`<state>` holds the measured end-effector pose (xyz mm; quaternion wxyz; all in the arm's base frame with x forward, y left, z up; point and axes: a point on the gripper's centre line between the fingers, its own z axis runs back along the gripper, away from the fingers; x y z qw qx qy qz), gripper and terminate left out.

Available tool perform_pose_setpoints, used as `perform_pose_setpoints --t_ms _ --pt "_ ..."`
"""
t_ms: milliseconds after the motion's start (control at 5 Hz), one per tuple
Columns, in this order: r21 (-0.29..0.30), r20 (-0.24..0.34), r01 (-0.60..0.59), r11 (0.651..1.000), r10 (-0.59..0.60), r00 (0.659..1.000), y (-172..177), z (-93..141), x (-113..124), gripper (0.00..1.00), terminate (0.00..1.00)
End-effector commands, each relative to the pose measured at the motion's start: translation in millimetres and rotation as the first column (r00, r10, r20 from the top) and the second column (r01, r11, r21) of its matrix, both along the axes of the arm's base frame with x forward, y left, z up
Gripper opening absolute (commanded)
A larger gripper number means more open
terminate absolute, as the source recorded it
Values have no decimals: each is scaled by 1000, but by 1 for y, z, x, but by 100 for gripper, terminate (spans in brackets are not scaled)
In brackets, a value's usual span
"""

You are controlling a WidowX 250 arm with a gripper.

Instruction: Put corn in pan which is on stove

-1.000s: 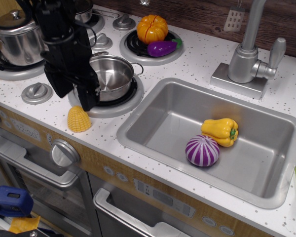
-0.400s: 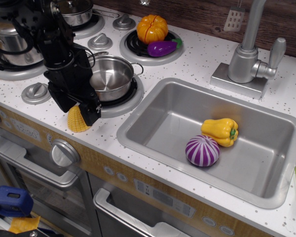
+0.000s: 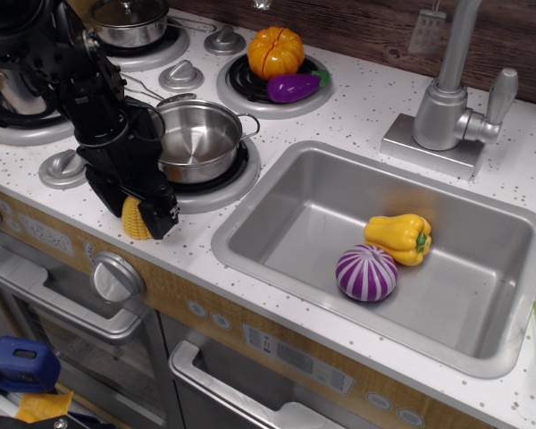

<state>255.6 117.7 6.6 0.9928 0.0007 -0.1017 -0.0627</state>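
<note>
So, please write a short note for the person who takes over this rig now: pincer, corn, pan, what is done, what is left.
Pincer: low over the corn at the front counter edge, covering most of it; cannot tell if it is closed on it.
Corn: on the counter, just in front of the pan's burner, not lifted.
Pan: empty, on the front burner of the stove.
Done: approach to the corn.
Left: grip, lift, carry to the pan, release.
</note>
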Motion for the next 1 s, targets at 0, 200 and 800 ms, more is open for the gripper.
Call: perform_pose_setpoints --t_ms 0,200,800 --pt "43 6 -14 999 14 1000 5 27 5 0 0" --pt "84 -58 -13 996 18 998 3 59 8 0 0" --pt "179 -59 134 975 -125 990 6 95 54 0 0"
